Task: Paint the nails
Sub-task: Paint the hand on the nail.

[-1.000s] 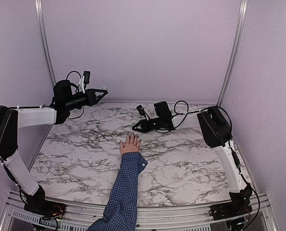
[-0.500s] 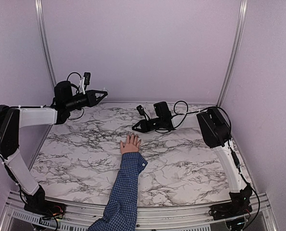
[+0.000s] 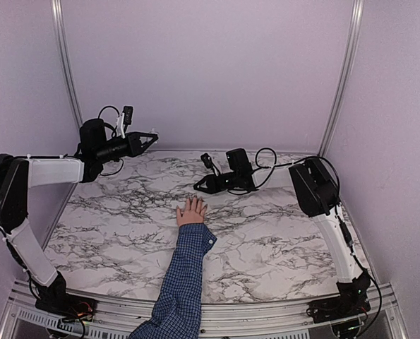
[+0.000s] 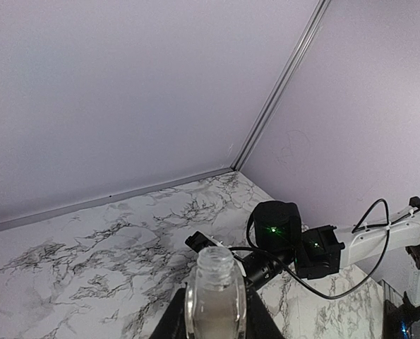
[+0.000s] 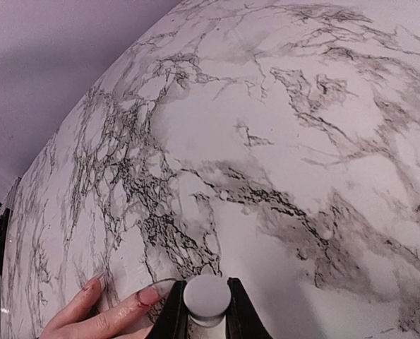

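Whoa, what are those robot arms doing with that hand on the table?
They are set up to paint fingernails. A hand in a blue checked sleeve lies flat on the marble table. The left gripper holds a small clear bottle, its neck open, up in the air off to one side. The right gripper is clamped on a round white cap right by the fingertips. One nail looks pinkish-red. The brush itself is hidden.

Nails (image 5: 147, 294) on table (image 3: 266, 240), right hand (image 3: 198, 188) just behind
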Tool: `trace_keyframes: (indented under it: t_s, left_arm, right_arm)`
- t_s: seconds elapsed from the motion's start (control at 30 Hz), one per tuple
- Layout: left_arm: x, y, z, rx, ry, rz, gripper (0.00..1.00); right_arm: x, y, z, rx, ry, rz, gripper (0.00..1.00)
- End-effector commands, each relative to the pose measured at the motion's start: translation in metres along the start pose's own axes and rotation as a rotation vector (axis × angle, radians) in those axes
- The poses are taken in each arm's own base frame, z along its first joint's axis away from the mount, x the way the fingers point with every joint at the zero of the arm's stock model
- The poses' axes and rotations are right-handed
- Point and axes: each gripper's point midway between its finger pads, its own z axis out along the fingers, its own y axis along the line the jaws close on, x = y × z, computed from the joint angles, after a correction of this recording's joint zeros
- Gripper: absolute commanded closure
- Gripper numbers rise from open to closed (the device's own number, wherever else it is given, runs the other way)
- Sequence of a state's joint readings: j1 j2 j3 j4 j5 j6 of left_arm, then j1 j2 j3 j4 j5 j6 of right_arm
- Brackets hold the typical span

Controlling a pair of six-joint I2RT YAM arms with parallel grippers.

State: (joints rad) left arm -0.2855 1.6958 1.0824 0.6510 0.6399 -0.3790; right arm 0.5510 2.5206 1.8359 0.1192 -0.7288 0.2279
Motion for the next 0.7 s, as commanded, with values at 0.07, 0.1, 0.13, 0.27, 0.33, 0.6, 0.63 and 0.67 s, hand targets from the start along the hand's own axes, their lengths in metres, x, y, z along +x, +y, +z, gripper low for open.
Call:
trace_keyframes:
  t_s: [0.07, 0.1, 0.13, 0.27, 0.33, 0.6, 0.63, 0.67]
  left_arm:
    - [-0.018, -0.006, 0.0, 0.028, -0.044, 0.042, 1.0]
    - [-0.018, -0.006, 0.0, 0.028, -0.044, 0.042, 1.0]
    - [-0.018, -0.007, -0.001, 0.028, -0.044, 0.042, 1.0]
    - [-0.019, -0.007, -0.001, 0.027, -0.047, 0.042, 1.0]
    - [-0.019, -0.007, -0.002, 0.026, -0.049, 0.042, 1.0]
    - [-0.019, -0.008, -0.003, 0.023, -0.05, 0.04, 1.0]
    - [-0.019, -0.008, -0.003, 0.022, -0.049, 0.039, 1.0]
    - [-0.019, -0.008, -0.003, 0.022, -0.051, 0.04, 1.0]
  right_arm:
    - [-0.037, 0.015, -0.014, -0.013, -0.068, -0.058, 1.0]
    - [-0.038, 0.015, -0.015, -0.009, -0.07, -0.063, 1.0]
    - [-0.039, 0.014, -0.016, -0.004, -0.071, -0.064, 1.0]
    - [-0.045, 0.014, -0.02, 0.007, -0.079, -0.072, 1.0]
    - [-0.048, 0.015, -0.022, 0.012, -0.083, -0.08, 1.0]
    - [-0.053, 0.013, -0.033, 0.038, -0.089, -0.094, 1.0]
    - [-0.053, 0.014, -0.034, 0.037, -0.089, -0.096, 1.0]
    - [-0.053, 0.015, -0.034, 0.034, -0.09, -0.096, 1.0]
